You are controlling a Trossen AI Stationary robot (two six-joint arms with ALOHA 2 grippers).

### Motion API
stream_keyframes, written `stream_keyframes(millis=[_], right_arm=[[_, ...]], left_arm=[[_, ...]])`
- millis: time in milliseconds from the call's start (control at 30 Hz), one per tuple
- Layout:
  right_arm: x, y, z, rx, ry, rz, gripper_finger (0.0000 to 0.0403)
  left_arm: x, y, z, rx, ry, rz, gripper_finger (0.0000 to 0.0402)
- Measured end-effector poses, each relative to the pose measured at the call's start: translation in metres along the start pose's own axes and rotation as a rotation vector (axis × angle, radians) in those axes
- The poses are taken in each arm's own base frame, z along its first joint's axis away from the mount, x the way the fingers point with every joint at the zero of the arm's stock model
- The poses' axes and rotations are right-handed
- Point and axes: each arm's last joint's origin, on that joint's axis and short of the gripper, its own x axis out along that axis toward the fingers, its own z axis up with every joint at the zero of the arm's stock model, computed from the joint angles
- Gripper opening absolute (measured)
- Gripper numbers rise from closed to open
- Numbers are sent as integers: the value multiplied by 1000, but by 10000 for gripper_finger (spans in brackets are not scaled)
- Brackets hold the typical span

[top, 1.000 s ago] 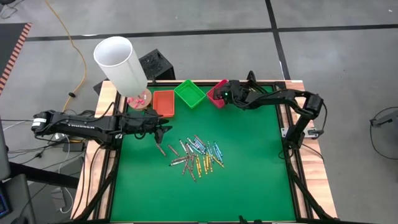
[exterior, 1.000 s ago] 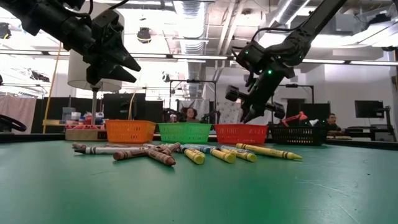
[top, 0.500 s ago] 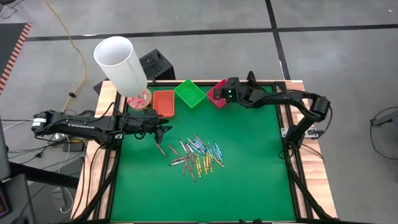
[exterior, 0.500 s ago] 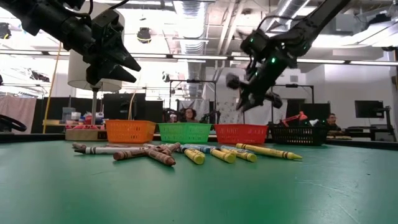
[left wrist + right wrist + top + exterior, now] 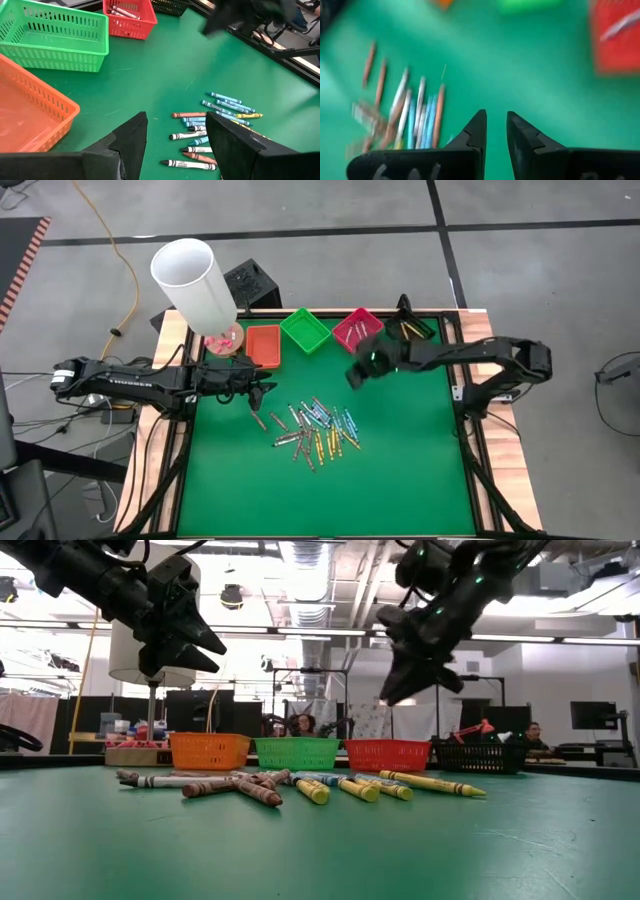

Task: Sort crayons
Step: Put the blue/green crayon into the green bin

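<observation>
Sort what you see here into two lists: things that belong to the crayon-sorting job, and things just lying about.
Part of the job:
- crayons piled on the green mat
- orange tray, green tray, red tray, black tray
- left gripper, right gripper

Just lying about:
- white tube
- yellow cable on the floor

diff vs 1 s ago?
The right gripper left the red tray and swung out over the green mat toward the crayons, fingers slightly apart, holding nothing. The left gripper, the crayons and the trays stayed put.
</observation>
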Motion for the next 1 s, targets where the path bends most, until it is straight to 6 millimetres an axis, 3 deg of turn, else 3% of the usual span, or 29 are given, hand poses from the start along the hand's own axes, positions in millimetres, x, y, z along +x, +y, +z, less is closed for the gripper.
stream_keyframes(millis=[200, 333, 700, 1000], right_arm=[[8, 43, -42, -93, 45, 3, 71], [17, 56, -62, -142, 36, -35, 71], [65, 52, -89, -108, 120, -139, 71], [72, 50, -93, -111, 132, -159, 71]], left_arm=[[0, 0, 0, 0, 0, 0, 192], [0, 0, 0, 0, -2, 0, 192], [7, 0, -4, -5, 29, 17, 192], [16, -1, -7, -8, 34, 20, 192]])
